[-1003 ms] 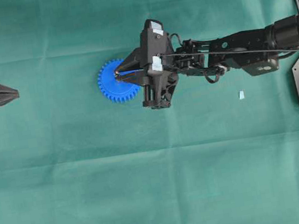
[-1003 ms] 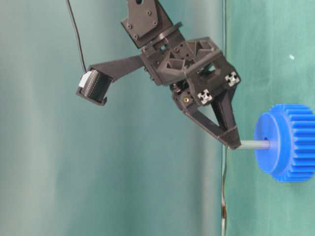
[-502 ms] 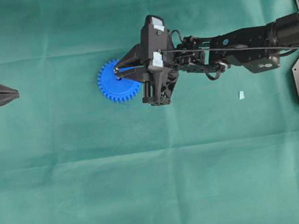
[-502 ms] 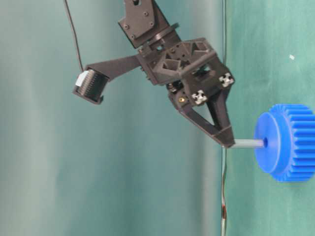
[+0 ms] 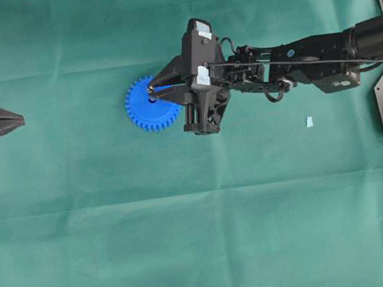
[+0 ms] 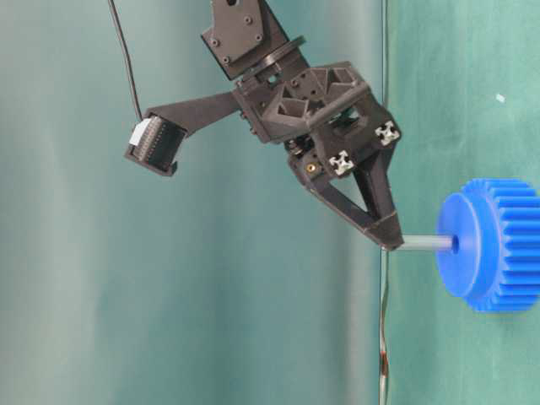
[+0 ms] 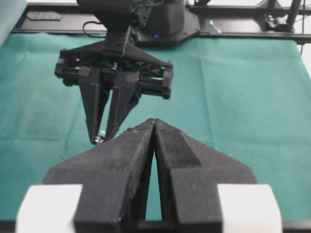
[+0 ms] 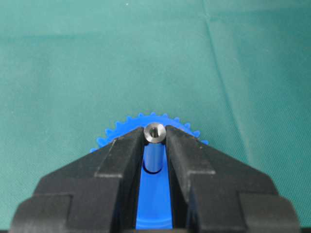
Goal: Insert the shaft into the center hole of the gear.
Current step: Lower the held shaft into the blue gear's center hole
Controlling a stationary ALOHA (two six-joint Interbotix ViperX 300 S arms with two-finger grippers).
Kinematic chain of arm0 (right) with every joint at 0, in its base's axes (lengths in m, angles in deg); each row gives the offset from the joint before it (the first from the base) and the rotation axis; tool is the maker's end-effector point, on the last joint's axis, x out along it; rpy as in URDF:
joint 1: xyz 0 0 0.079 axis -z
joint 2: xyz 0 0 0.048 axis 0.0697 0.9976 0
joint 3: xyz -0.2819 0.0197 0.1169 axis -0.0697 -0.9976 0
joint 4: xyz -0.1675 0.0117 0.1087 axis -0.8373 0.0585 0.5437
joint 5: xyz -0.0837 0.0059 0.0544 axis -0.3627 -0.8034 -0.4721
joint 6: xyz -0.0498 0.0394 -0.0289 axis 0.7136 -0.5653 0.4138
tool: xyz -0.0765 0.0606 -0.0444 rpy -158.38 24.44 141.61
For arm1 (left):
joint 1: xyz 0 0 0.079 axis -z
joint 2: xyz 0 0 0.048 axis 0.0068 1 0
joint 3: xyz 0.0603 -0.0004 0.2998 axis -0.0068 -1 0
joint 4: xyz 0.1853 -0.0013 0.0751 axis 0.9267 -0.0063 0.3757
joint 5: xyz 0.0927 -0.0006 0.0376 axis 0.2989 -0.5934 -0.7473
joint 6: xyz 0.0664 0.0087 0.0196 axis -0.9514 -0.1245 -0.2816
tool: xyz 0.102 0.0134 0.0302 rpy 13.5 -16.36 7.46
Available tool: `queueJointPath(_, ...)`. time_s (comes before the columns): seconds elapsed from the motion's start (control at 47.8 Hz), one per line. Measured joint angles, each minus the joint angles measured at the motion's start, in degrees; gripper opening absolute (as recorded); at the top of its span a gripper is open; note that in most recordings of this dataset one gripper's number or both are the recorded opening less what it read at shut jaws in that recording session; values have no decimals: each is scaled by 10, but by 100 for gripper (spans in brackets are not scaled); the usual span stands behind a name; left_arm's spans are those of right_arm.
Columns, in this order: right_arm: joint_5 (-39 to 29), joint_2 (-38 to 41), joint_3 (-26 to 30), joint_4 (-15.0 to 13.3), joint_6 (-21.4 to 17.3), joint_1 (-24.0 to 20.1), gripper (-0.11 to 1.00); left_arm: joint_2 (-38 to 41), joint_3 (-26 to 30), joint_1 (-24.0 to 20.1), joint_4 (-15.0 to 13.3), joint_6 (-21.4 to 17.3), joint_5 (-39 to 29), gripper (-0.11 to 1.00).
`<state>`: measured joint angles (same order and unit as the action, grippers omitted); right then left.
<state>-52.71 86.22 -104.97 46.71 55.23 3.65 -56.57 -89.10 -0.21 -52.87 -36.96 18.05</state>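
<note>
Shaft (image 6: pixel 424 244) gripped by right end effector (image 6: pixel 390 243) enters gear (image 6: pixel 494 245).

Green cloth (image 5: pixel 189 223); small pale blue chip (image 5: pixel 309 121), perhaps plastic.

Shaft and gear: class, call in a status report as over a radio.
Right gripper shut on shaft, tip at gear center hole. Left gripper shut, empty, standing off. Nothing in the way.

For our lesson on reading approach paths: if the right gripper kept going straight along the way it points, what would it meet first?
The blue gear. The right gripper holds the shaft aimed at the gear's flat face, its far end already at the center hole; how deep it sits is unclear.
</note>
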Motion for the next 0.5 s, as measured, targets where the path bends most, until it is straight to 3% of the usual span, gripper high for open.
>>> queueJointPath(0.502, 14, 17, 0, 1, 0, 0, 16, 0, 0, 0, 0, 0, 0, 0)
